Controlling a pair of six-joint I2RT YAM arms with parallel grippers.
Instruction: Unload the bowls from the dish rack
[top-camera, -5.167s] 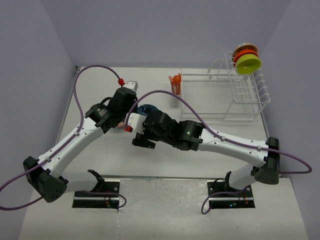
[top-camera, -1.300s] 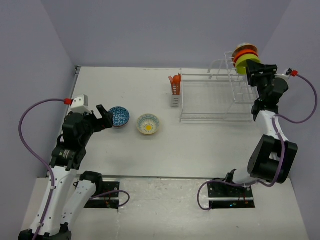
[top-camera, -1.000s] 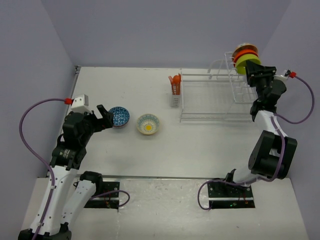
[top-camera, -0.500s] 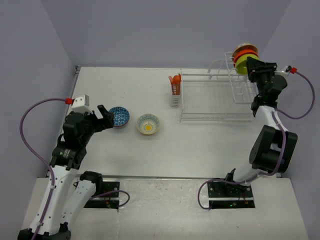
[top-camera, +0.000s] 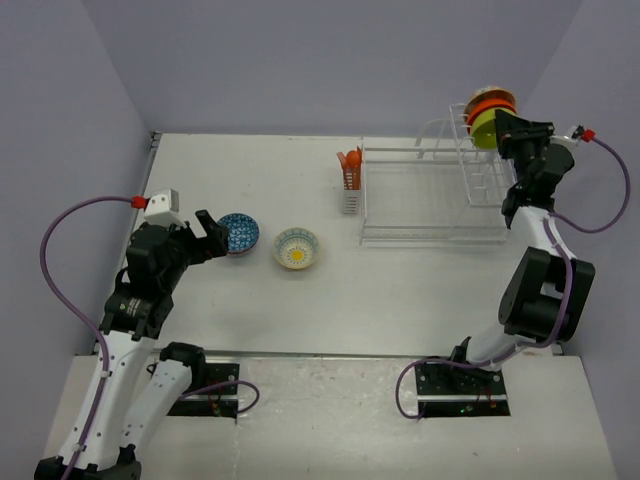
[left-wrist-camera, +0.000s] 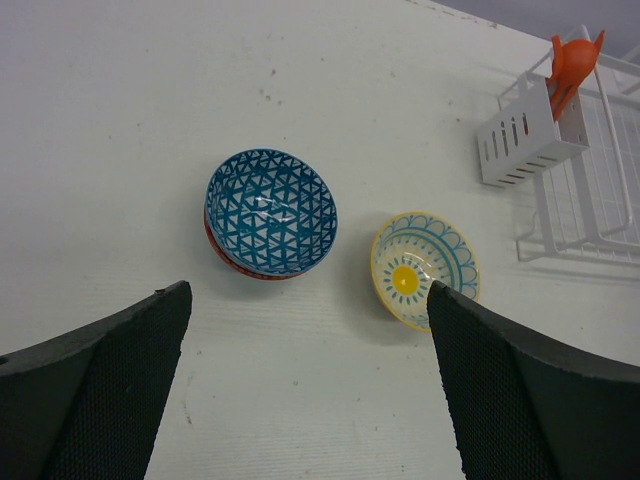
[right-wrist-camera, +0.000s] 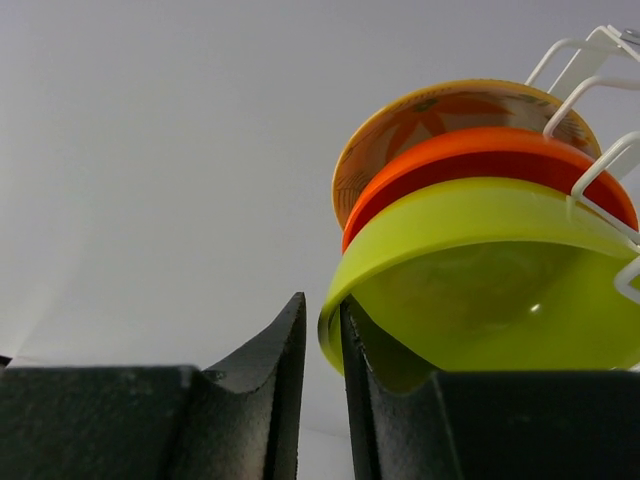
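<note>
Bowls (top-camera: 488, 103) stand three together on edge in the raised slotted end of the dish rack (top-camera: 430, 200), at the far right of the table (top-camera: 400, 290): a lime-green bowl (right-wrist-camera: 480, 270) in front, an orange bowl (right-wrist-camera: 480, 150) behind it and a patterned cream bowl (right-wrist-camera: 450, 105) at the back. The right gripper (right-wrist-camera: 322, 350) is up at that stack with its jaws drawn narrow about the lime-green rim. A sliver of light shows beside the rim, so I cannot tell whether the pinch is firm. To do this step well, the rim should sit deep between the fingers before any lift. The bowl should then come straight up out of its wire slot, so that it neither snags the wires nor drags the orange bowl with it. The left gripper (left-wrist-camera: 310, 400) hangs with jaws spread wide and holding nothing, over two bowls already on the table. These are a blue-patterned bowl (left-wrist-camera: 270, 212) with a red edge showing beneath it, and near it a yellow-centred bowl (left-wrist-camera: 425, 268). A white caddy (left-wrist-camera: 530, 140) with an orange utensil is on the rack's left side. The table is matt white and lightly scuffed, with plain lilac walls (top-camera: 300, 60) around it.
</note>
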